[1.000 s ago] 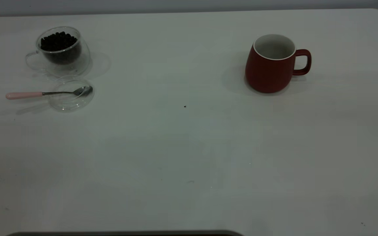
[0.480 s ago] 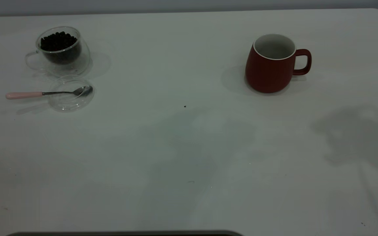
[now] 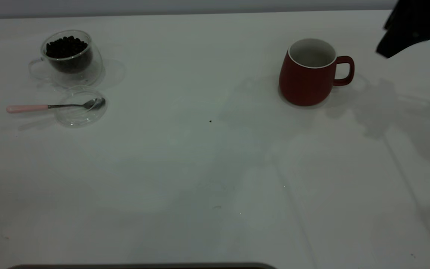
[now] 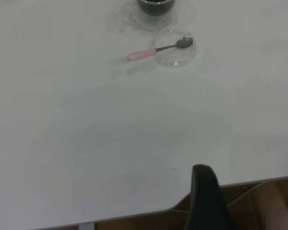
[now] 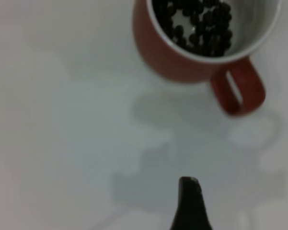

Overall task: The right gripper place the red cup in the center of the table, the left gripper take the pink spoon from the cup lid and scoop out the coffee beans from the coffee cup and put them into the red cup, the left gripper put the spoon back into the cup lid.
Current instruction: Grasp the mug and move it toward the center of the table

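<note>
Near the far right corner of the white table (image 3: pixel 215 179), the black right gripper (image 3: pixel 405 31), grip state unclear, hovers beside the dark red ceramic mug (image 3: pixel 306 80), seemingly lining up to carry it centreward.

A plain grey wall (image 3: pixel 200 5) runs behind the far edge, brown wooden floor (image 4: pixel 273 203) shows below, and soft shadows lie under dim light.
</note>
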`<act>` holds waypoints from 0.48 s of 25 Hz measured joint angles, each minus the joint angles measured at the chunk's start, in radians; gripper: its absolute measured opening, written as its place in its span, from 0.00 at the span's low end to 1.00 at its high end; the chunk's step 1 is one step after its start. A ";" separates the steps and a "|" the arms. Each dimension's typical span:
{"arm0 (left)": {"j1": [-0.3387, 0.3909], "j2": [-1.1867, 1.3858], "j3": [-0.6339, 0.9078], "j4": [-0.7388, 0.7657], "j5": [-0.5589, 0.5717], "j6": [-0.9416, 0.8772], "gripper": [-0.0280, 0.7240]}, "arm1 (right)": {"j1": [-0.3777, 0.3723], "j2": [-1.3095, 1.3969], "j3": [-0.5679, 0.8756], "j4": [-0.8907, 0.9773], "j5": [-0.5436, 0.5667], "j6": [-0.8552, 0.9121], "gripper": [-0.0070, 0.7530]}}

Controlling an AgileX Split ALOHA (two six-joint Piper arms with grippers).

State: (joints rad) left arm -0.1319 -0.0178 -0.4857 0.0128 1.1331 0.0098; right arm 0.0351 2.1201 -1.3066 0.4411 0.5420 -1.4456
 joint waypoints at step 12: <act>0.000 0.000 0.000 0.000 0.000 -0.001 0.72 | 0.005 0.229 -0.068 0.375 -0.190 -0.605 0.78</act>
State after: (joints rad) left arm -0.1319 -0.0178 -0.4857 0.0128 1.1331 0.0089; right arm 0.0406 2.3493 -1.3749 0.8166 0.3520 -2.0510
